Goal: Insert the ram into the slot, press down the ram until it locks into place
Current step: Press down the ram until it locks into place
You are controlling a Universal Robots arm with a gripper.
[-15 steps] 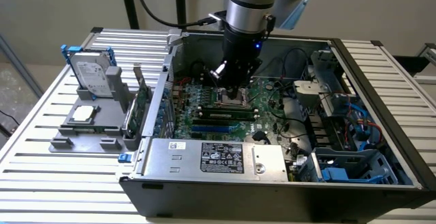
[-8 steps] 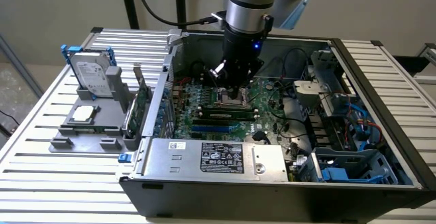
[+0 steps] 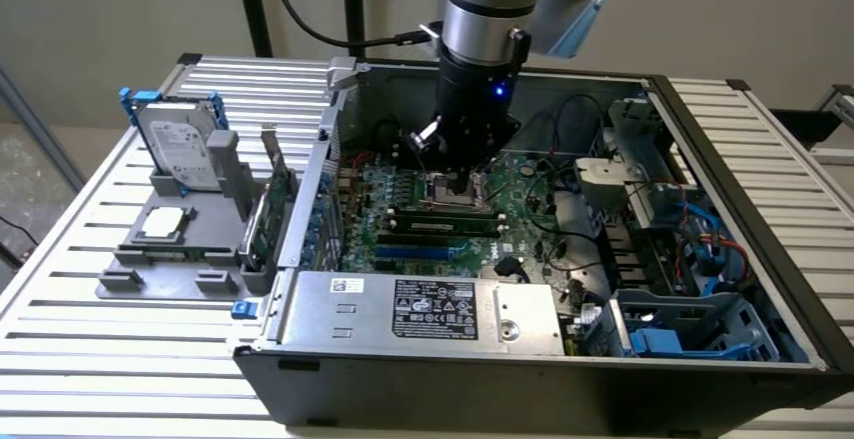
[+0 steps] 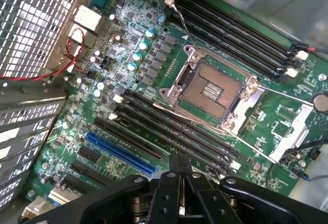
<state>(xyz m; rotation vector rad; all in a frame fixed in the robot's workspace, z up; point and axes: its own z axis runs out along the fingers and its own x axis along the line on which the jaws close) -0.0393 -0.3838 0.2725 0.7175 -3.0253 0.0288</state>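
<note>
The ram (image 3: 443,227), a long dark stick with a pale label, lies lengthwise in the bank of black sockets on the motherboard, level with them. My gripper (image 3: 451,177) hangs inside the open case, above the slot bank that holds the ram, with the processor socket beyond the fingers. In the wrist view my gripper (image 4: 180,168) is shut, its two black fingers pressed together with nothing seen between them. The tips hover over the near end of the slot bank (image 4: 169,131), several parallel black sockets with pale end clips.
The bare processor socket (image 4: 212,88) sits between two socket banks, and a blue connector (image 4: 120,154) runs beside the nearer bank. A silver power supply (image 3: 427,309) fills the case front. Outside the case stand an upright green card (image 3: 278,214) and a hard drive (image 3: 180,144).
</note>
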